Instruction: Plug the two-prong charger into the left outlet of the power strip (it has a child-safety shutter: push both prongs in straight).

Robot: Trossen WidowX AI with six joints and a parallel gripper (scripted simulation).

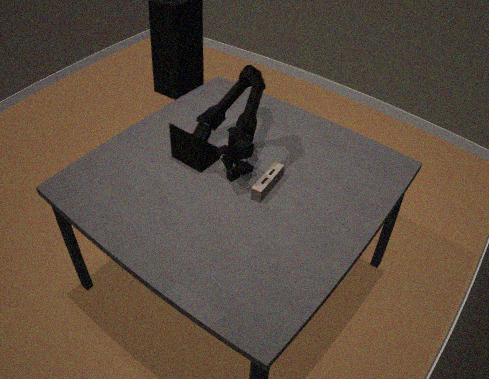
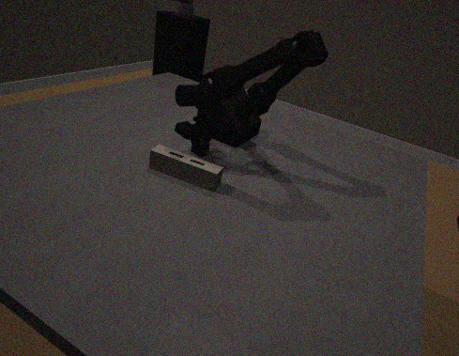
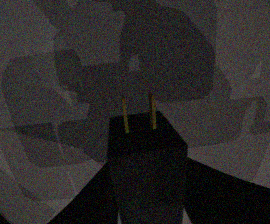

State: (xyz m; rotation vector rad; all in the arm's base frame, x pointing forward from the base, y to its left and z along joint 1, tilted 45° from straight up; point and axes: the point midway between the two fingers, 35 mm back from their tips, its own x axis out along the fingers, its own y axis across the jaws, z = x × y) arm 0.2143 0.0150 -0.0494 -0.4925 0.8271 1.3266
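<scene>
A black charger is clamped between the fingers, its two brass prongs pointing out beyond the fingertips. The power strip lies on the grey surface just beside the fingers.

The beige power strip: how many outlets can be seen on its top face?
2. Both are dark slot pairs on the long beige power strip: one nearer its left end, one nearer the middle-right, beside the black claw. None seems hidden.

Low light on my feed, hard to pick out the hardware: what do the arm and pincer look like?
The arm is matte black throughout, built of thick rounded links on a black box base. The pincer is black too, with blocky fingers. No cables or markings can be made out.
</scene>
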